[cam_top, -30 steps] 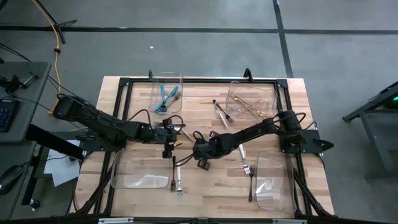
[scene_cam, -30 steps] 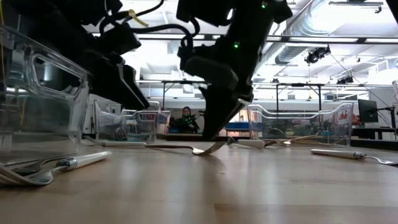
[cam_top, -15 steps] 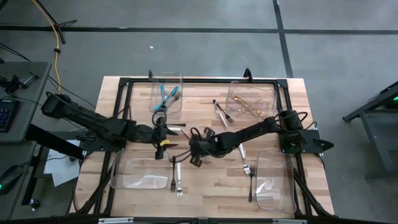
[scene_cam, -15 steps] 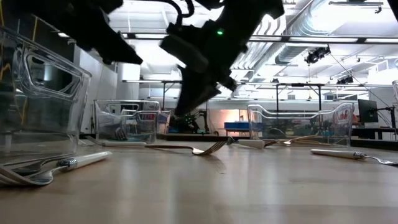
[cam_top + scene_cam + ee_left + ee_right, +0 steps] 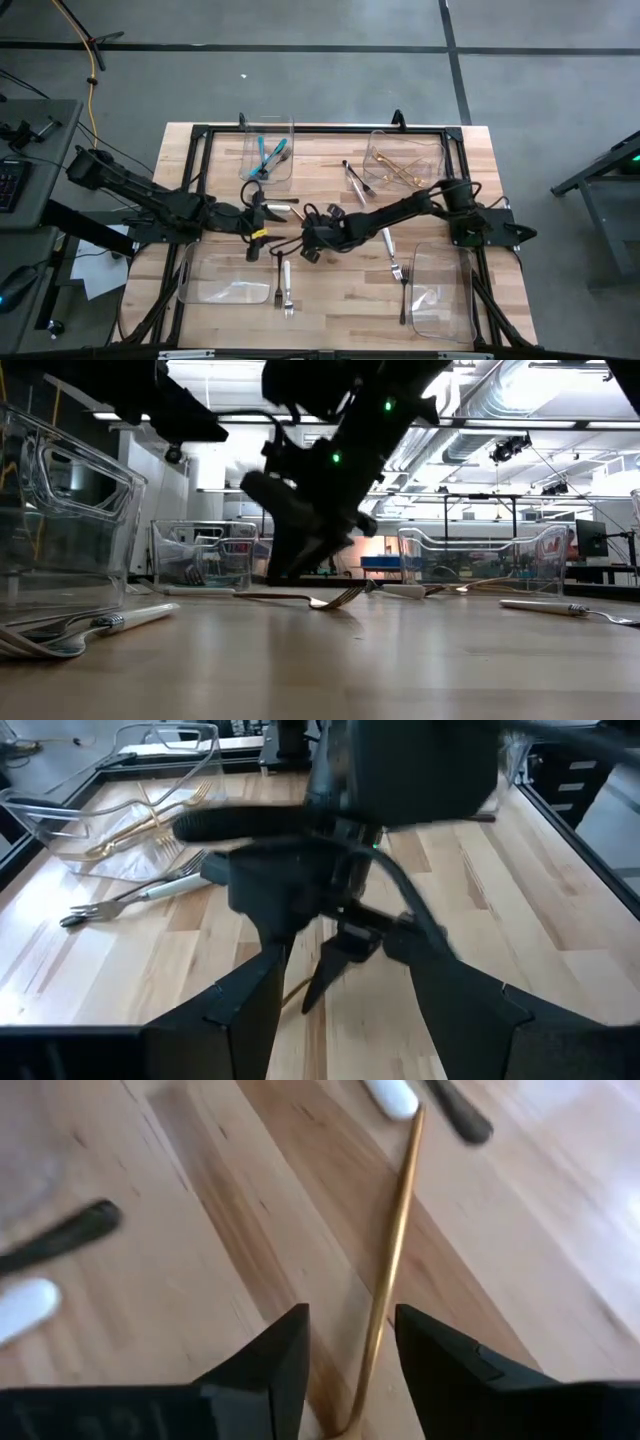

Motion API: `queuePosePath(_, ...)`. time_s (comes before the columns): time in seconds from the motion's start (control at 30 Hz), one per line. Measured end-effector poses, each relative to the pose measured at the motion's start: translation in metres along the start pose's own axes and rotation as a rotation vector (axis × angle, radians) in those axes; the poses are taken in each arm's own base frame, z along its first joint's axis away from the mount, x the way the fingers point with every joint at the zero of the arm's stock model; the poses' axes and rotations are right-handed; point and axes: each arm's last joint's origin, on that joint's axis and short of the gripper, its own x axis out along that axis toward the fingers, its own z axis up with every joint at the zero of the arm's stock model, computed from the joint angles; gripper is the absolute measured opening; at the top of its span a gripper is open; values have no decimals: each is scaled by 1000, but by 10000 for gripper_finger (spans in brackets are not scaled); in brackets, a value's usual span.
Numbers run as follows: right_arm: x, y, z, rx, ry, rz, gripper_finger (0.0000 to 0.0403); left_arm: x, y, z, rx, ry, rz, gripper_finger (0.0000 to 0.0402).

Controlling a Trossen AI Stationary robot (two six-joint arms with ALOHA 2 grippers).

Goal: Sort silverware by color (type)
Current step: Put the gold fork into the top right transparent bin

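Four clear bins stand on the bench (image 5: 330,300). The far-left bin (image 5: 268,150) holds teal forks (image 5: 268,157); the far-right bin (image 5: 403,160) holds gold forks (image 5: 400,172). The near-left bin (image 5: 225,278) is empty, and what the near-right bin (image 5: 442,290) holds cannot be told. The rest of the silverware lies loose on the wood: a dark piece and a white-handled one (image 5: 356,182) between the two far bins, a white-handled fork (image 5: 284,283) beside the near-left bin, another white fork (image 5: 392,257) and a dark utensil (image 5: 403,300) near the near-right bin. A gold fork (image 5: 390,1250) lies flat mid-bench, its handle running out between the right gripper's (image 5: 308,247) fingers; those jaws stand apart on either side of it, low over the wood, not closed on it. The left gripper (image 5: 262,222) hovers just beside, facing the right one, jaws wide apart and empty. The bench is pale butcher-block inside a black frame, on a grey floor. Seen from bench height, the room behind has white walls, ceiling ducts, light strips and more tables.
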Motion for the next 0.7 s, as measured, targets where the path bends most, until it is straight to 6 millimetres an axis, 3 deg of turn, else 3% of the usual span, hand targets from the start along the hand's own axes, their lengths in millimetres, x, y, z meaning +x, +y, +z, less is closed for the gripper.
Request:
queuePosePath(0.47, 12, -2, -13, 34, 69, -43, 136, 0, 0, 0, 0, 1, 1, 211)
queuePosePath(0.57, 12, -3, -14, 18, 87, -48, 100, 0, 0, 0, -16, 2, 1, 211)
queuePosePath(0.7, 10, -5, -17, -29, 117, -76, 18, 0, 0, 0, -25, 1, 3, 211)
